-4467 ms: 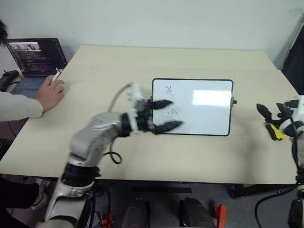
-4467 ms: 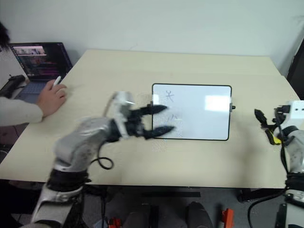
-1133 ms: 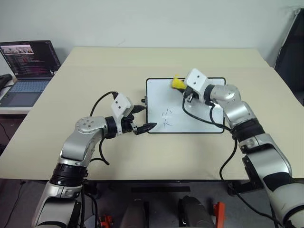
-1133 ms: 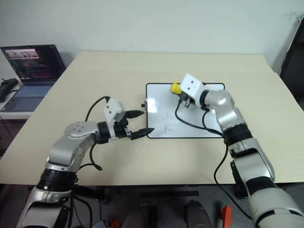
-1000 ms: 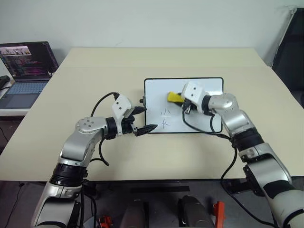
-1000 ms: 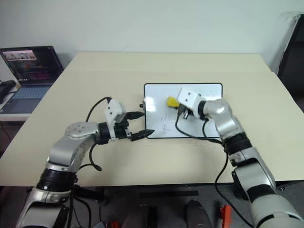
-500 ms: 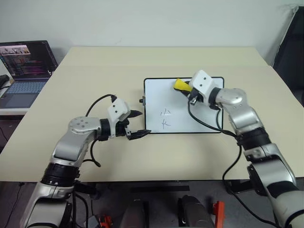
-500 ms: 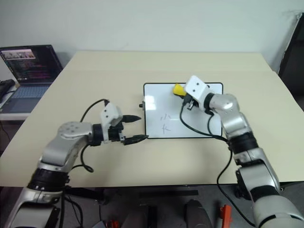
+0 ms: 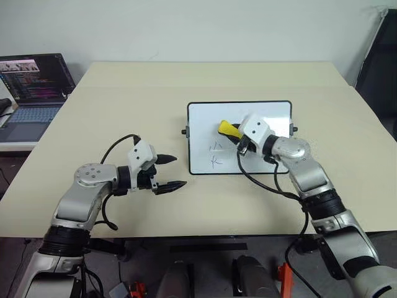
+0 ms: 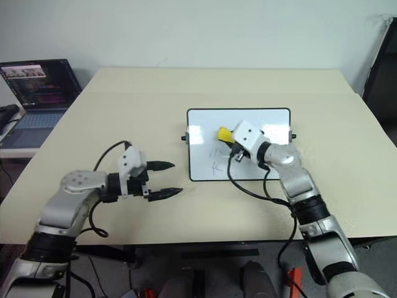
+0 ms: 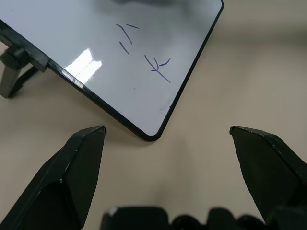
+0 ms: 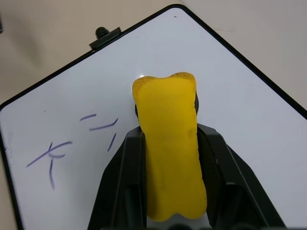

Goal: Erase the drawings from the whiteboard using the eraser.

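The whiteboard (image 9: 273, 115) stands propped at a tilt in the middle of the table. Two drawings remain on its left half, a set of three short strokes (image 9: 215, 147) and a cross-like scribble (image 9: 214, 161) nearer me. My right gripper (image 12: 165, 120) is shut on the yellow eraser (image 9: 228, 128), which is over the board just beyond and to the right of the short strokes (image 12: 100, 125). My left gripper (image 9: 178, 171) stands open over bare table, left of the board's near left corner (image 11: 151, 136) and apart from it.
An open laptop (image 9: 34, 81) stands on a side surface at the far left. The beige table (image 9: 124, 99) runs wide around the board, and its front edge lies close below my left gripper.
My right gripper has brought the eraser from the board's far edge down toward the scribbles. My left gripper has drawn back to the left, away from the board. The upper-left drawing seen earliest is gone.
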Tool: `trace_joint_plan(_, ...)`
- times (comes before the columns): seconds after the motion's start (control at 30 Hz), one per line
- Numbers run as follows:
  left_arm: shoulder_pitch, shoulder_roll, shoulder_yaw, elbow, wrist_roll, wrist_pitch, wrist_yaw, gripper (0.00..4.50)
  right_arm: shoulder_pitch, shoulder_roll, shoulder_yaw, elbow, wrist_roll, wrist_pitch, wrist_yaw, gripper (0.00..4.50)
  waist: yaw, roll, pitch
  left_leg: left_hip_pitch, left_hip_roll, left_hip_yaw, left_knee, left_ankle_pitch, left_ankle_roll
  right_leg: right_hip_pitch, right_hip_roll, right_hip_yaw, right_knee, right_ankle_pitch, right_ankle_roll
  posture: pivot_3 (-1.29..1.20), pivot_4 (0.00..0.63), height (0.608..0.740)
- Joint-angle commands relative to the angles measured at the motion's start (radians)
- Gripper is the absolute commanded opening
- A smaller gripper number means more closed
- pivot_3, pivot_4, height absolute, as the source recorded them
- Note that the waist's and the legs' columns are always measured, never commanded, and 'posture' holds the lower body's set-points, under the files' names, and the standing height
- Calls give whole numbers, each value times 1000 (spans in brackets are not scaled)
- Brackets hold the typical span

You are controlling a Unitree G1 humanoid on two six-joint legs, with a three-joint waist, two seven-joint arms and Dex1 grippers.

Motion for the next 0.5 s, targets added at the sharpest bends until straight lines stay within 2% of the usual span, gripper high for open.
trace_joint_plan(0.03,0,-10,2,-27,-1,-7,11,4500,-31,17,38,55,-56,-43,-36,1067,0,0,0,0,0,0,0,0,0,0,0,0,0,0,0,0,150,740)
trace_joint_plan(0.23,31,2,3,-47,3,12,16,4500,23,-3,105,110,-71,-51,69,1063,-1,-1,-1,1,0,-1,-1,0,0,1,0,0,0,0,0,0,150,740)
trace_joint_plan(0.33,33,3,10,-56,-5,23,19,4500,46,-5,111,126,-59,-113,106,1062,-1,-1,-1,2,0,-1,0,0,0,2,0,-1,0,0,0,0,150,740)
trace_joint_plan(0.5,19,4,8,-52,-4,31,19,4500,23,-1,100,171,-78,-153,79,1059,0,-2,-1,3,0,-1,1,1,1,2,0,0,1,1,0,0,150,740)
